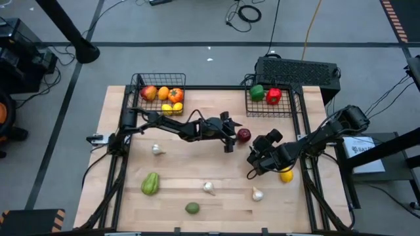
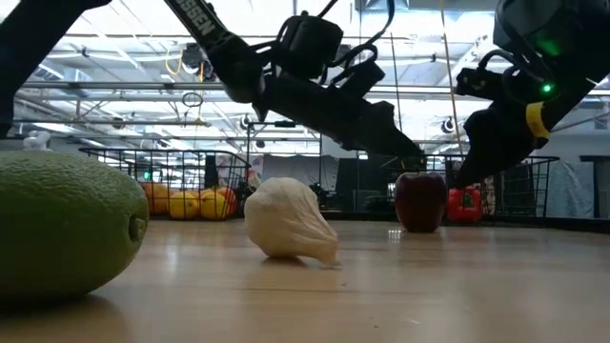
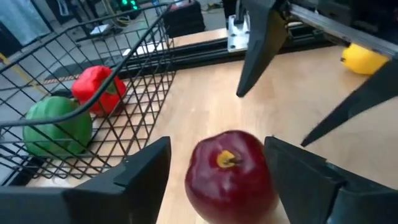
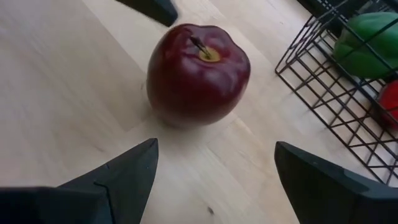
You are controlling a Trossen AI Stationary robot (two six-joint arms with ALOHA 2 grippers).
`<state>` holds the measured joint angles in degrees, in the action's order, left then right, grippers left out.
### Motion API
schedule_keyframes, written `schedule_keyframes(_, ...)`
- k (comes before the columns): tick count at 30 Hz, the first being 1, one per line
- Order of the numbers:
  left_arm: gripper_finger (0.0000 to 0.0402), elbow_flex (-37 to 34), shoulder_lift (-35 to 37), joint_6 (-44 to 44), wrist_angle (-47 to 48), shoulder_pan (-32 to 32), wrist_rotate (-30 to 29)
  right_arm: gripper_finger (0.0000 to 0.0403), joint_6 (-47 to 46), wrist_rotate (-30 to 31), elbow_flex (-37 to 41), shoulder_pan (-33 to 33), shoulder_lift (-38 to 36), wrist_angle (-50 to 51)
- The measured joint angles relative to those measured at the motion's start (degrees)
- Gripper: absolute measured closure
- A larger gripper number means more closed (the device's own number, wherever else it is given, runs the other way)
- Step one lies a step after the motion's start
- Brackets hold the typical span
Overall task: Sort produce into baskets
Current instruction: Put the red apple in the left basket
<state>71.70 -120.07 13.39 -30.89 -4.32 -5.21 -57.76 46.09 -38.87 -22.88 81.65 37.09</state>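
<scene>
A dark red apple (image 1: 243, 135) stands upright on the wooden table, stem up, between the two baskets. My left gripper (image 1: 236, 134) is open, with a finger on either side of the apple (image 3: 230, 177); I see no touch. My right gripper (image 1: 253, 152) is open and empty, with the apple (image 4: 199, 68) just ahead of its fingers. The left wire basket (image 1: 139, 84) holds orange, yellow and red fruit. The right wire basket (image 1: 292, 110) holds a green pepper (image 1: 257, 92) and a red pepper (image 1: 273, 96).
A yellow lemon (image 1: 286, 175) lies beside my right arm. Three white garlic bulbs (image 1: 157, 149) (image 1: 209, 188) (image 1: 257, 194), a light green piece (image 1: 150, 183) and a small round green piece (image 1: 191, 208) lie on the near half. A black vented box (image 1: 298, 71) stands behind the right basket.
</scene>
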Motion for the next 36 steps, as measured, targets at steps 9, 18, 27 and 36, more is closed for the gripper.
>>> schedule_keyframes(9, 0.016, 1.27, -1.61, -1.09, -1.46, 0.74, -2.9, 0.009, 0.11, -0.53, 0.04, -0.02, 0.0, -0.38)
schedule_keyframes(18, 0.018, 1.87, -2.78, -3.98, -1.84, 0.71, -3.23, 0.009, 0.52, -3.02, 0.04, -0.02, 0.0, -0.01)
schedule_keyframes(27, 0.0211, 2.02, -2.78, -3.96, -1.01, 0.71, -2.27, 0.009, 0.45, -3.13, 0.04, -0.02, 0.0, 0.34)
schedule_keyframes(36, 0.0222, 3.58, -2.78, -4.09, 2.94, 0.75, -2.15, 0.009, 0.46, -3.13, 0.04, -0.02, 0.0, 0.45)
